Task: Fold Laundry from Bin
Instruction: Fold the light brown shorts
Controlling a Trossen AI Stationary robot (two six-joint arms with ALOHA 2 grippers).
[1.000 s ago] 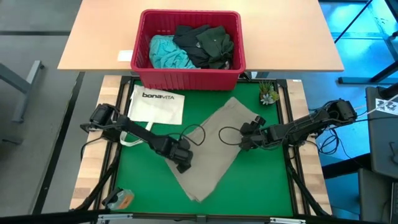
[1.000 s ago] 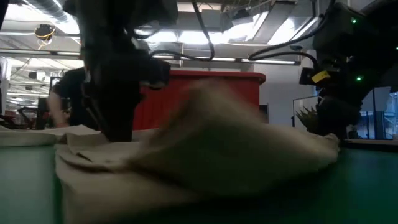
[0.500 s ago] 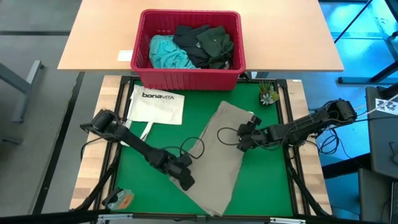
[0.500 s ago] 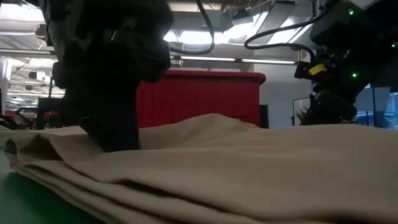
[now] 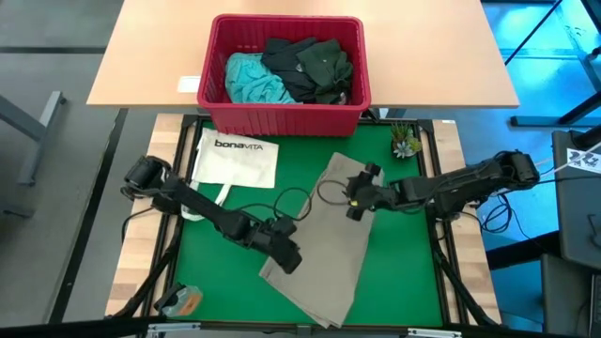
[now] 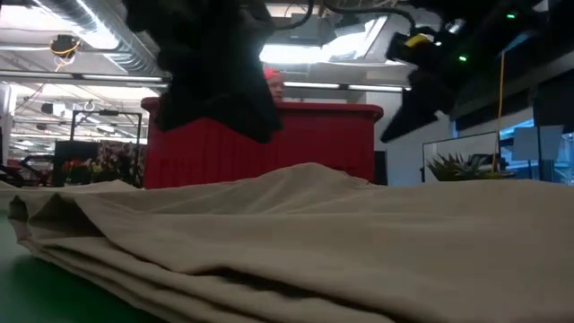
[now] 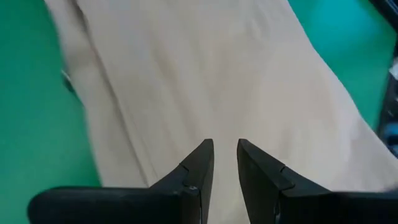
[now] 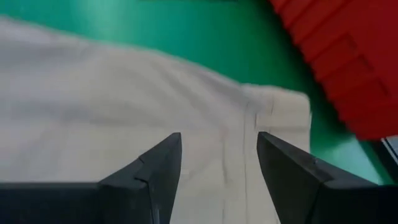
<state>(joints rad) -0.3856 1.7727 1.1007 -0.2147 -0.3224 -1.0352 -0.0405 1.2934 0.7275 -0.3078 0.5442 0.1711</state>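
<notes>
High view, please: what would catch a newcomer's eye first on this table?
Probably the khaki-tan garment, lying folded lengthwise and slanted across the green mat, with the left claw over its left edge and the right claw over its upper part, both empty. Behind it, the red bin on the wooden table holds turquoise and dark clothes, and a white tote bag lies left.

The only words that could be read were "bonaVITA", printed in dark letters on the white tote bag (image 5: 237,158) that lay flat on the green mat of the table (image 5: 404,282), in the high view. A small white slip (image 5: 190,84) lay just beside the red bin (image 5: 282,120), but whatever stood on it was too small to read.
</notes>
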